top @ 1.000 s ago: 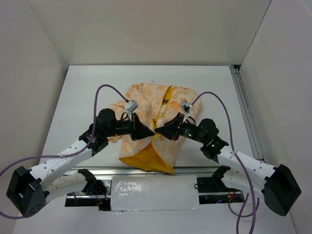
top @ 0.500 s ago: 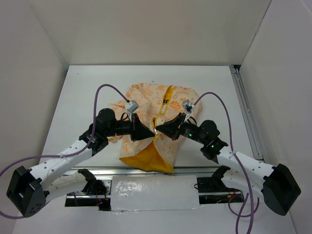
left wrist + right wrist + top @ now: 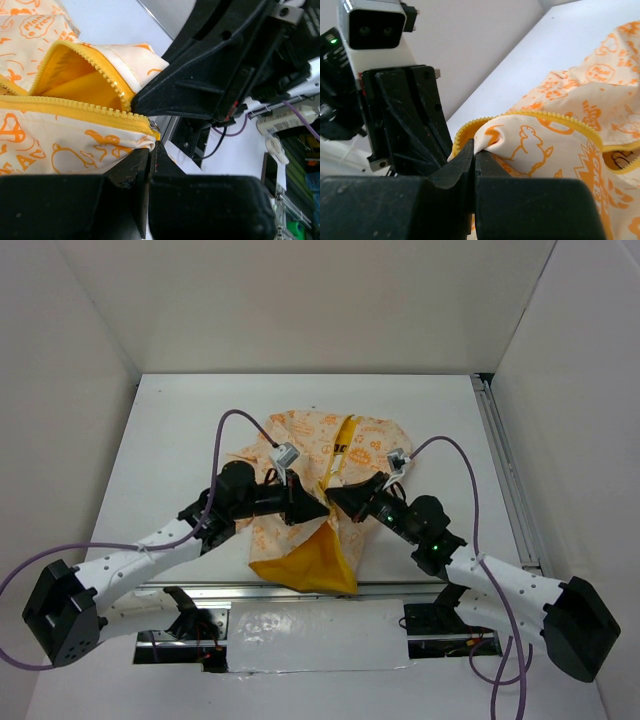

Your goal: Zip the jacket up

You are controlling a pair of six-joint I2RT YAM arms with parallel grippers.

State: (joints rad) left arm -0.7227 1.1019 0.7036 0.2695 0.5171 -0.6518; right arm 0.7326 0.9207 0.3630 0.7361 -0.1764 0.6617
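My left arm moved right; right hand [image 3: 336, 497] clamped down.
Left hand [image 3: 320, 510] and right each pinch jacket [image 3: 310, 435] zipper edge.

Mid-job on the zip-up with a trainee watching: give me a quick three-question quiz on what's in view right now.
1. True or false: the jacket is fully zipped.
2. Choose: the left gripper and right gripper are each shut on A) a cable, B) the jacket's zipper edge, C) nothing.
3. Fill in: the lining exposed at the near hem is ____.
Key: 1 false, the zipper halves lie apart; 2 B; 3 yellow.
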